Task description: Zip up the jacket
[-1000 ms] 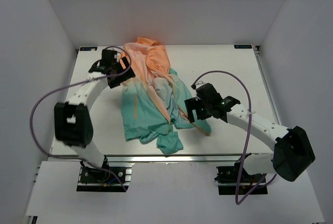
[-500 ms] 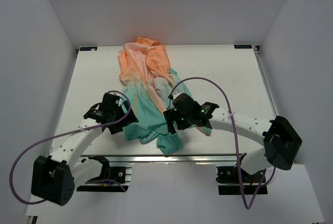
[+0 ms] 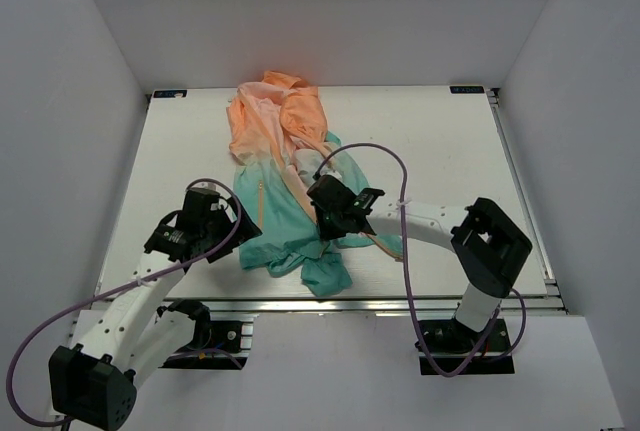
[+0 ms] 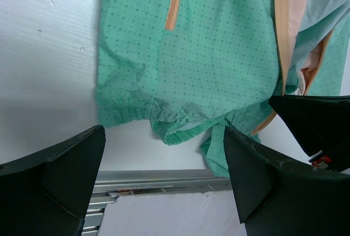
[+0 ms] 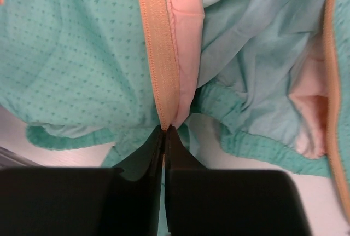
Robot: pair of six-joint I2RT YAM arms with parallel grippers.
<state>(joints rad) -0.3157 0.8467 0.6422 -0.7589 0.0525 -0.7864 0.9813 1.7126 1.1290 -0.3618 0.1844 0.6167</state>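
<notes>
The jacket (image 3: 280, 151) lies crumpled on the white table, orange at the far end and teal at the near hem. My right gripper (image 3: 326, 214) sits over the hem near the middle. In the right wrist view the right gripper (image 5: 164, 128) is shut, pinching the lower end of the orange front zipper band (image 5: 156, 55). My left gripper (image 3: 215, 231) hovers at the hem's left corner. In the left wrist view the left gripper (image 4: 164, 143) stands wide open above the table, with the teal hem (image 4: 164, 121) just beyond its fingertips and nothing between them.
The table's near edge and metal rail (image 4: 164, 178) run just to the near side of the left gripper. A short orange pocket zipper (image 4: 174, 0) crosses the teal panel. The right gripper's black body (image 4: 317, 126) shows at the right of the left wrist view. A purple cable (image 3: 380, 156) loops above the right arm.
The left arm swung from the far left corner down to the jacket's near hem, staying open. The right gripper moved left over the hem and shut on the zipper band's end.
</notes>
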